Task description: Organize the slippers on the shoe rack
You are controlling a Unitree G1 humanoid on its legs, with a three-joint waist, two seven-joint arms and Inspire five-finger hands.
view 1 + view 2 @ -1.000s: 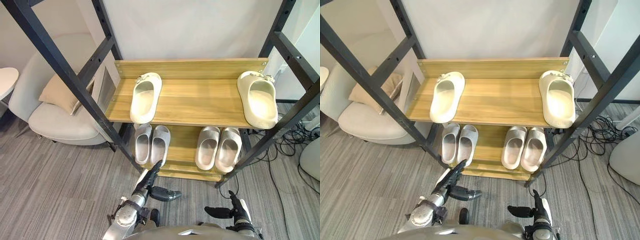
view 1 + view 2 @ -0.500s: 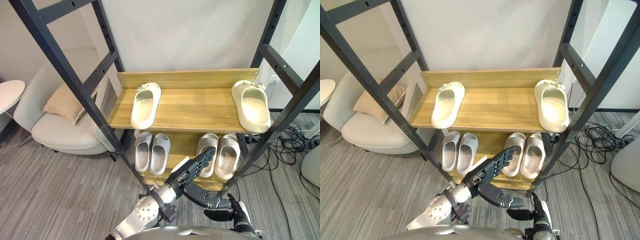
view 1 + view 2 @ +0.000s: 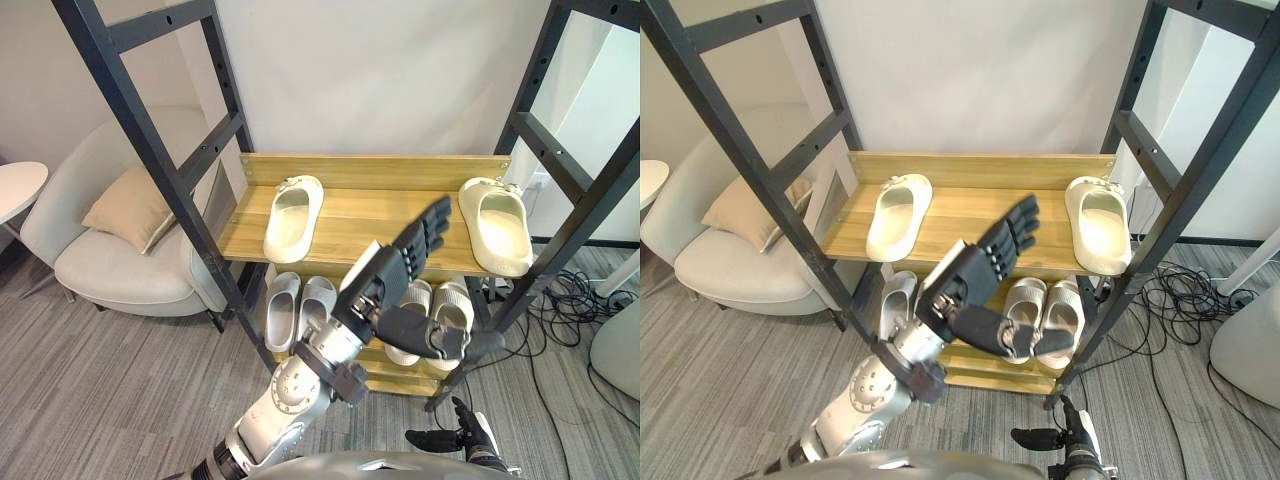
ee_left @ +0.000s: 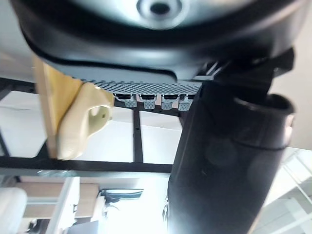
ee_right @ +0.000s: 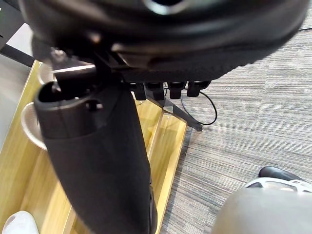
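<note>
- One cream slipper [image 3: 292, 218] lay at the 9 o'clock end of the shoe rack's [image 3: 375, 168] upper shelf [image 3: 370, 210], and a second cream slipper [image 3: 497, 226] lay at its 3 o'clock end, well apart.
- Two grey pairs sat on the lower shelf [image 3: 398, 378]: the 9 o'clock pair [image 3: 298, 310], and the 3 o'clock pair [image 3: 456, 298] partly behind the left hand [image 3: 383, 278].
- That hand was flat, fingers straight, holding nothing, raised before the upper shelf. Half a second earlier it hung lower.
- The right hand [image 3: 458, 438] sat low at 5 o'clock, fingers relaxed, empty.
- An armchair [image 3: 100, 260] with a cushion [image 3: 125, 208] stood at 9 o'clock.
</note>
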